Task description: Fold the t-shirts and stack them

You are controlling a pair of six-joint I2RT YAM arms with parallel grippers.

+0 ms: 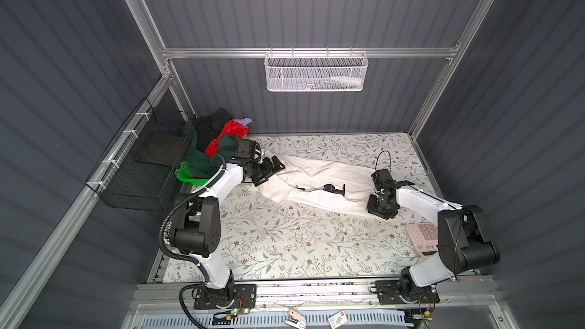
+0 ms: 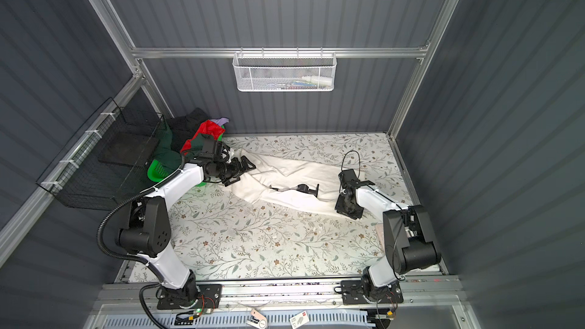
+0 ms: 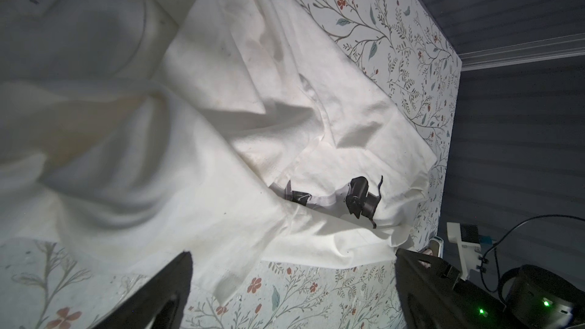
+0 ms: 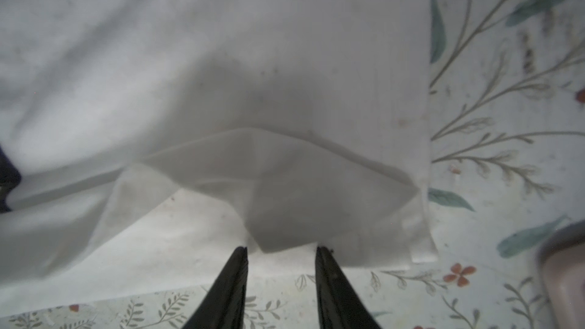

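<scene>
Large cream-white cloth t-shirt with a black-grey print (image 1: 316,169) lay crumpled across the far half of the floral-patterned tabletop (image 1: 285,242). I found the left gripper (image 3: 292,251) released, jaws wide, over the shirt's end towards the far-left corner. The right gripper (image 4: 281,248) stood part-way apart around a raised fold near the right edge; whether it grasped, I could not tell.

Dark grey ribbed walls (image 1: 316,4); aluminium frame (image 1: 310,53); white mesh basket (image 1: 285,74) hung high; floral table cover (image 1: 285,242).
</scene>
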